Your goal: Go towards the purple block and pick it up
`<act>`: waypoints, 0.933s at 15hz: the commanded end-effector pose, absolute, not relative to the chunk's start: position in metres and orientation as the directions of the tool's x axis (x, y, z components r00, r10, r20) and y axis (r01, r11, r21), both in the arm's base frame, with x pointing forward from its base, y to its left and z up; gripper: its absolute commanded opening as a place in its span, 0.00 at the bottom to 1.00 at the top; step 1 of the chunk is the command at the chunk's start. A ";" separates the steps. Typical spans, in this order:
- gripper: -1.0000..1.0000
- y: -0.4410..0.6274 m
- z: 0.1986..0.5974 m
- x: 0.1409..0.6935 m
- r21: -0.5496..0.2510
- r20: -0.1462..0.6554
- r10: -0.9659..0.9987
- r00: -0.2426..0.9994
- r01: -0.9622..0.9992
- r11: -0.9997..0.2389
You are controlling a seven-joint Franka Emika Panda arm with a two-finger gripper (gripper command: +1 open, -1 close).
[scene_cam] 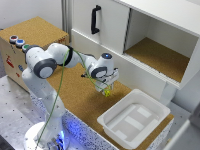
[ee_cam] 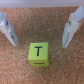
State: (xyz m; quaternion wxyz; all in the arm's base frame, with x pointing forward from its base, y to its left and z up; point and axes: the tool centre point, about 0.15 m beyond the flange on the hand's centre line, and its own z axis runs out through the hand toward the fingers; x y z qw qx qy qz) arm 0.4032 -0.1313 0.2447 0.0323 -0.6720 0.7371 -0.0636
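No purple block shows in either view. The only block in view is a yellow-green cube marked with a black T (ee_cam: 39, 54), lying on the cork tabletop. In the exterior view it is a small yellow spot (scene_cam: 107, 92) just under my gripper (scene_cam: 107, 87). In the wrist view my gripper (ee_cam: 39, 42) is open and empty. Its two fingers (ee_cam: 7, 29) stand wide apart on either side of the cube, close above it and not touching it.
A white plastic tray (scene_cam: 114, 131) sits on the tabletop at the exterior view's right of the cube. A white cabinet with a black handle (scene_cam: 94, 20) and an open cork-floored compartment (scene_cam: 159, 57) stands behind. A cork-topped box with buttons (scene_cam: 17, 41) is at the left.
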 end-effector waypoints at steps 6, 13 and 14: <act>1.00 -0.104 0.280 0.403 -0.002 0.102 -0.975 0.196 -0.980 -0.197; 1.00 -0.056 0.333 0.394 0.151 0.195 -0.853 0.483 -0.875 -0.461; 1.00 -0.056 0.332 0.395 0.142 0.198 -0.834 0.515 -0.857 -0.496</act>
